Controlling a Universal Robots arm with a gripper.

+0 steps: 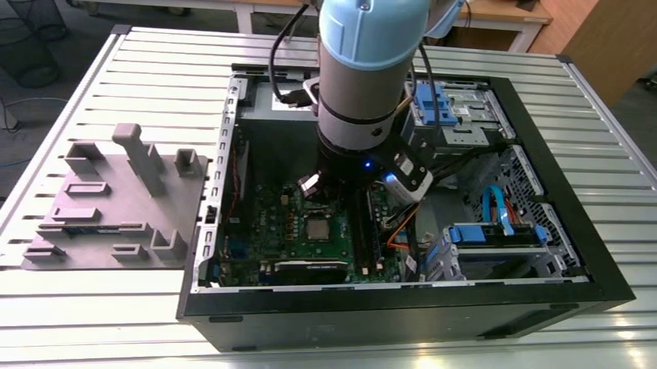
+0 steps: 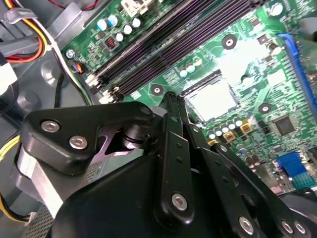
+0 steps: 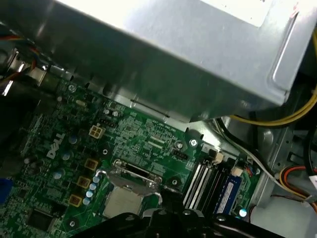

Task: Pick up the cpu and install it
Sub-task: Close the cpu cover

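Gripper: black metal linkage gripper [image 2: 173, 99] fills the foreground in the second wrist view, tips pressed together with nothing visible between them. It looks clenched on air.
Cpu: small flat square cpu with a silvery-grey top [image 2: 213, 99] lies in its socket in the middle of the green motherboard [image 2: 297, 106], just beside the gripper's tips and apart from them.
Socket frame: rectangular bare-metal socket frame [image 3: 131, 174] stands tilted up at the cpu's edge on the motherboard, not clamped down.
Memory slots: long black slots [image 2: 168, 44] run across the motherboard, near the socket.
Tray: grey moulded plastic tray [image 1: 113, 200] sits well apart from the motherboard, outside the black computer case [image 1: 411, 315].
Risk: with the frame up, nothing pins the chip. A sideways brush from those closed tips could likely skew it in the socket, and pressing on a skewed chip could bend the contacts.
Arm: pale blue robot arm [image 1: 359, 46] drops near-vertical into the case, wrist right over the motherboard, gripper pointing down at the board.
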